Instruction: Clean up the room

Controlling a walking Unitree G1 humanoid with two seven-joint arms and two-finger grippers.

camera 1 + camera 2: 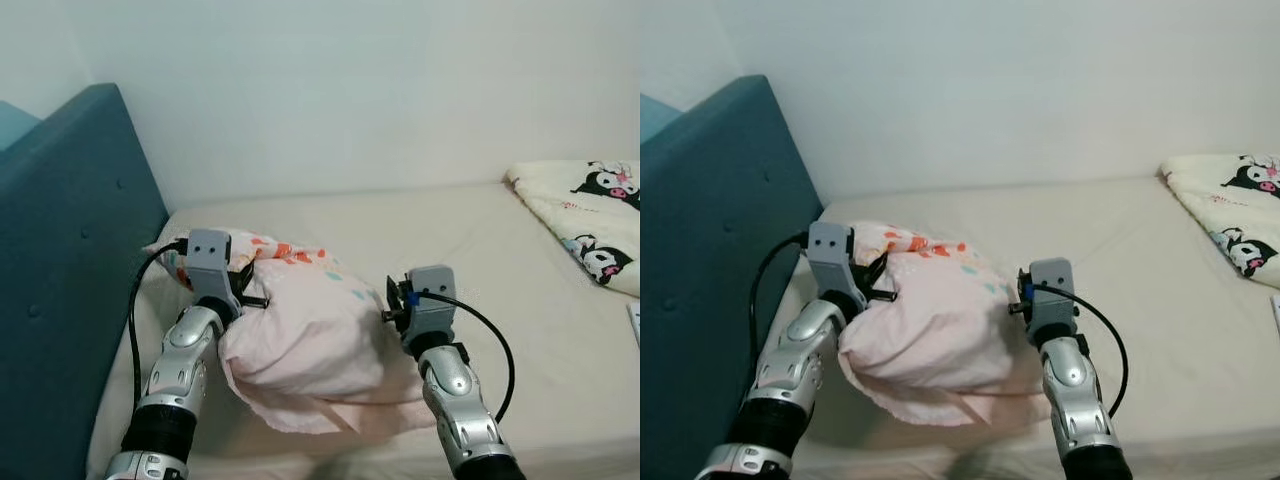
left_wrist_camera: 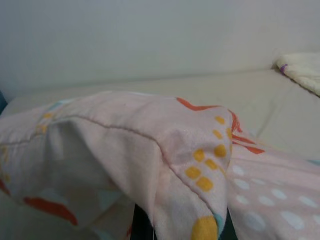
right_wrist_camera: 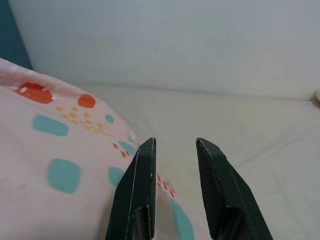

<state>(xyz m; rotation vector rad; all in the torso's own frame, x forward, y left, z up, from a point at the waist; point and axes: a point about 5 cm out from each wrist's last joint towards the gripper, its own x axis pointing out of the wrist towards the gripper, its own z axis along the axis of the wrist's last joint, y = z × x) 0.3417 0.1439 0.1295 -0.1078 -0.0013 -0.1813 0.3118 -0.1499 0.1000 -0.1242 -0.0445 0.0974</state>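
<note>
You are looking down at a bed (image 1: 470, 250) with a plain cream sheet, pushed against a bare white wall (image 1: 350, 90). A teal padded headboard (image 1: 70, 260) stands along the bed's left end. One pink pillow (image 1: 300, 335) with orange and teal spots lies near the head of the bed, close to the front edge. One cream blanket (image 1: 590, 215) printed with black-and-white cartoon figures sits folded at the far right corner, well apart from the pillow.

You have two arms in view, one at each side of the pillow. Your left gripper (image 1: 245, 285) is at the pillow's headboard end, and its black fingers look buried in the cloth there. Your right gripper (image 3: 174, 165) is at the pillow's other end, touching or just beside its edge.

The left wrist view gives you what the head views cannot: a fold of the pillow's cloth draped right over the fingers, with a seam running across it, so you cannot tell from it how the fingers stand. The right wrist view shows you both black fingers (image 3: 137, 190) clearly, spread apart with a gap between them, holding nothing, the pillow lying alongside one finger and bare sheet past the other.
</note>
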